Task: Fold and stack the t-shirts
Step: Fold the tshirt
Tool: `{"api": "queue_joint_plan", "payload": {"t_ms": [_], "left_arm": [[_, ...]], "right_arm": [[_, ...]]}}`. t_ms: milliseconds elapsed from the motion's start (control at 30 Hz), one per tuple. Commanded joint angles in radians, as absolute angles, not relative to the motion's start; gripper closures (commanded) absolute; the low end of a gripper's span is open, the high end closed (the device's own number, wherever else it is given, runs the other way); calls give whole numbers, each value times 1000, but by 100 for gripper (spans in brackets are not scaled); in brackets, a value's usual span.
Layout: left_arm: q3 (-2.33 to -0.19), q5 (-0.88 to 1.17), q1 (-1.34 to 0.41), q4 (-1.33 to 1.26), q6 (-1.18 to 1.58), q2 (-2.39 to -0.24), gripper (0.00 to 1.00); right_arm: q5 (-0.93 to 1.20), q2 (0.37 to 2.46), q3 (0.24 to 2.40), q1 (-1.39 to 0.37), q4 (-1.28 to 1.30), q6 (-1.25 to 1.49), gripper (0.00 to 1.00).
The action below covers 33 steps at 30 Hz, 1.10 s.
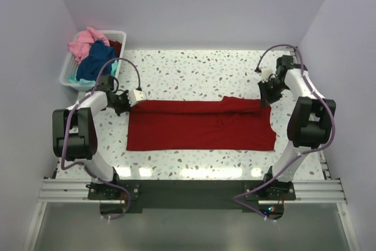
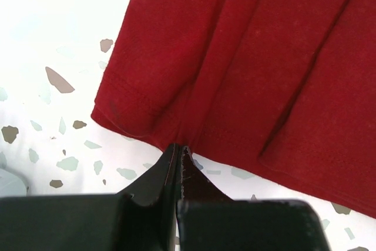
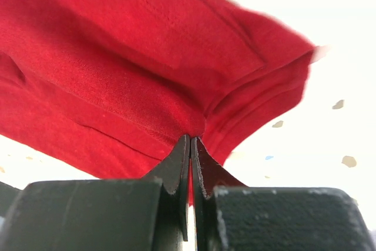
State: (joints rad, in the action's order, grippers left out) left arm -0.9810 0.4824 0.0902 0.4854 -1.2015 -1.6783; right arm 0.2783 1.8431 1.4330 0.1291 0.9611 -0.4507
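Mounting rail [image 1: 188, 191], near edge: carries both arm bases.

Table [image 1: 194, 69]: pale speckled top.

Deep red t-shirt [image 1: 200, 126]: the largest cloth, lying flat as a long band across the table's middle, spanning a little over half the table's width, and already doubled lengthwise.

White basket [image 1: 66, 76], far-left corner: holds a pink t-shirt [image 1: 82, 43], a navy t-shirt [image 1: 97, 60] and a teal t-shirt [image 1: 73, 79], all unfolded.

Left gripper [image 2: 178, 150]: jaws pressed together on the red shirt's far-left corner, at the hem.

Right gripper [image 3: 191, 140]: jaws pinched on its far-right corner, layers bunched.

Risk: both bites look shallow, so a lift could pull the hem free. One jaw catching fewer layers, or uneven travel, would likely skew the fold.
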Motion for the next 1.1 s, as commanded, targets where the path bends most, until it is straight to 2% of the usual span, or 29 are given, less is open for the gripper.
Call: {"api": "queue_joint_plan", "payload": {"t_ms": [0,267,733,1067], "left_arm": [[-1038,477,92,527,-1229,-1620,100],[-1039,520,92,614,-1236,-1572,100],[-911,443,66,551,-1236,-1626,100],[-922,434,55,548,-1210,-1637,100]], "right_arm": [[256,1821,1514,129,1011,-485,100],[222,1799,1482,130,1005,-520,100],[183,1839,1378,130,937,-538,100],[183,1833,1382,129,951,-548,100]]}}
